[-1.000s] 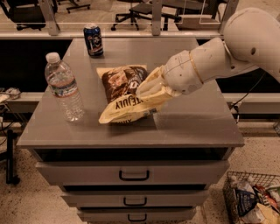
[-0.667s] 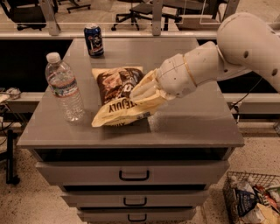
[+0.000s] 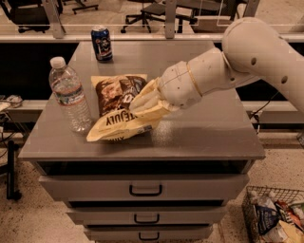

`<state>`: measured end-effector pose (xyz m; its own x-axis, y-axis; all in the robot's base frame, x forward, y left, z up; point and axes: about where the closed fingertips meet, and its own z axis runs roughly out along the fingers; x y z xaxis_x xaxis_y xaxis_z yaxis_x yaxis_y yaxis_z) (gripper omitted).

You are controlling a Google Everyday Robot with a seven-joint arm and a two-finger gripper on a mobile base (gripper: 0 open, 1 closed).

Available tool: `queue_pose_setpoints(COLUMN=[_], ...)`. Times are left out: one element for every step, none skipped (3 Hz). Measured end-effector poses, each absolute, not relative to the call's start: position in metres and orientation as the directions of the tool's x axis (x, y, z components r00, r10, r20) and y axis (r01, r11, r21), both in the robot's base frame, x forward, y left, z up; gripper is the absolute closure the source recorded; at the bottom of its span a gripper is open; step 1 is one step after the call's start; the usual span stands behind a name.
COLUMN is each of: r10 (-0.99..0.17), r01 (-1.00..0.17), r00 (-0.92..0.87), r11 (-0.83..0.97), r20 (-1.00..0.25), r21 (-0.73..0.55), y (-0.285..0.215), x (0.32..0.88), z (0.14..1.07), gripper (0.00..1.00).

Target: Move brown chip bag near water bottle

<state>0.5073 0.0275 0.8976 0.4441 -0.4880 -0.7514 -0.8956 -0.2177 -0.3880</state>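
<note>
Camera view: gripper (image 3: 144, 103) opens at brown chip bag (image 3: 114, 97), lying front-to-back beside water bottle (image 3: 71, 97).

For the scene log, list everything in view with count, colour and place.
water bottle: one, clear, white cap, upright, cabinet top's left
brown chip bag: one, cream-yellow and brown, just right of bottle
drink can: one, dark blue, back of top
cabinet: one, grey, three drawers, centre
wire basket: one, holds mixed packets, floor lower right
office chairs: at least two, dark, background
arm: one, cream, reaching from the right
gripper: one, cream, jaws partly open at bag's right side
</note>
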Motion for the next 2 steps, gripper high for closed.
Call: queue_pose_setpoints(r10=[-0.481, -0.473], r01=[-0.901, -0.909], r00=[0.433, 0.416], r11=[-0.214, -0.2], r20=[-0.762, -0.777], r21=[-0.377, -0.365], y=[0.0345, 0.0413], x=[0.5046, 0.5016], z=[0.8968, 0.8962], gripper=[0.54, 0.3])
